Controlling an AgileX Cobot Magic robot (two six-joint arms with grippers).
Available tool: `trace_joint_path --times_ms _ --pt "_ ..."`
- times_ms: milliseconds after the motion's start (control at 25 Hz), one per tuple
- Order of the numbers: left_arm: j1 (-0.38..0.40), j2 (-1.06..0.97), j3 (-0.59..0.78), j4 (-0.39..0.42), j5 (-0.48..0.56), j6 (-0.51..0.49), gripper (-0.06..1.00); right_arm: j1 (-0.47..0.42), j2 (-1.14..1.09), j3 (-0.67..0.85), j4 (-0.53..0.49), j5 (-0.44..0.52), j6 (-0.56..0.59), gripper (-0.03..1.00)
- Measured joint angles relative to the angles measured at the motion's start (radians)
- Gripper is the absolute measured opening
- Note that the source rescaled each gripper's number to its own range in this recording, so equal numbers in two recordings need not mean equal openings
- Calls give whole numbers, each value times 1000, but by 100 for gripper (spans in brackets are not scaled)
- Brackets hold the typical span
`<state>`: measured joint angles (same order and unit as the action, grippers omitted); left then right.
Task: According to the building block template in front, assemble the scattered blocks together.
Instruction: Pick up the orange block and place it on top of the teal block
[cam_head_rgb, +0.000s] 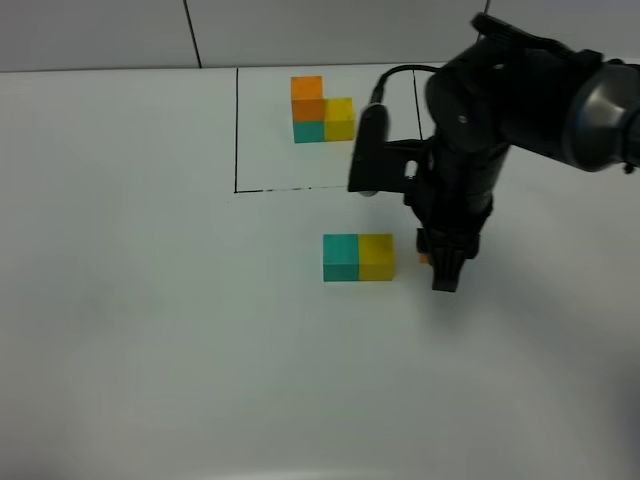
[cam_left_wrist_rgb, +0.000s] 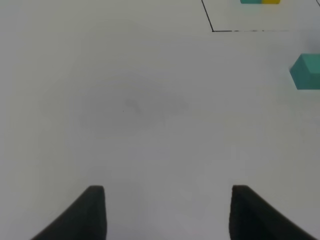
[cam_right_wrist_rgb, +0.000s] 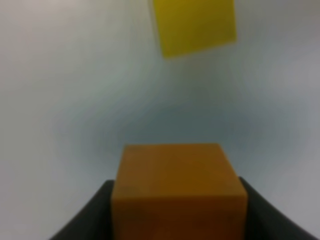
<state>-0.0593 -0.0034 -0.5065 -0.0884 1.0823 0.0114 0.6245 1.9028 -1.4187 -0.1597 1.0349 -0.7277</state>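
Hiding behind right claw (cam_head_rgb: 445, 272), orange cube (cam_right_wrist_rgb: 177, 190)

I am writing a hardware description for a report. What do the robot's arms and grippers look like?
The right arm is black with rounded, glossy joints and one grey section near the frame edge. A black cable loops above a black, rounded housing at its wrist. Both the right gripper and the left gripper have dark, tapering fingers.
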Motion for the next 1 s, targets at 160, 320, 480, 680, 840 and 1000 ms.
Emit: trace_joint_path --times_ms 160,320,480,680,840,1000 --pt "0 0 0 0 0 0 21 39 103 -141 22 56 -64 3" --pt "0 0 0 0 0 0 21 47 176 -231 75 95 -114 3" --pt "0 0 0 0 0 0 21 58 221 -288 106 103 -147 3" --pt "0 0 0 0 0 0 21 74 260 -345 115 108 -153 3" --pt "0 0 0 0 0 0 21 76 293 -392 129 118 -156 3" --pt "0 0 0 0 0 0 21 76 333 -455 151 139 -156 3"
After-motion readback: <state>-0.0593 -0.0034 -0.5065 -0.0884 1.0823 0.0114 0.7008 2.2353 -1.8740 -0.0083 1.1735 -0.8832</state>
